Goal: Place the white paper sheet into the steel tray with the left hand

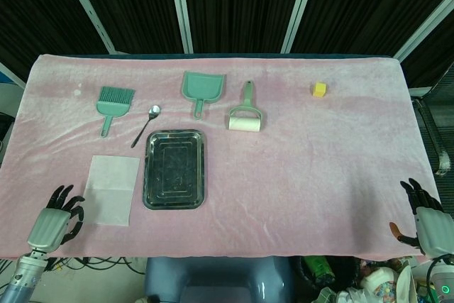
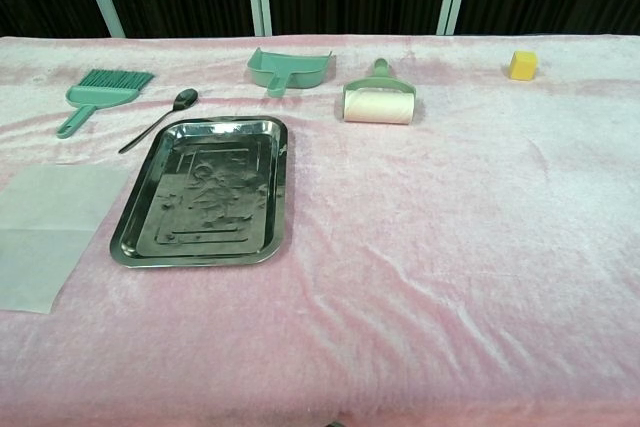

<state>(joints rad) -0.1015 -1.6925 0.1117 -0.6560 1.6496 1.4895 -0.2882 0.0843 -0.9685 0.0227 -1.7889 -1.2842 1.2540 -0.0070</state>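
The white paper sheet (image 1: 113, 189) lies flat on the pink-covered table (image 1: 319, 168), just left of the steel tray (image 1: 174, 169). It is judged light, limp and hard to lift off the cloth, so an edge or corner nearest the left hand (image 1: 54, 222) is best pinched. That hand's fingers are partly closed and empty beside the sheet; those of the right hand (image 1: 424, 218) are spread and empty.

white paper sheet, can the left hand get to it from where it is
Probably yes. The left hand sits partly closed at the table's near edge just beside the white paper sheet, its fingertips already at the sheet's edge; the steel tray lies on the sheet's far side.
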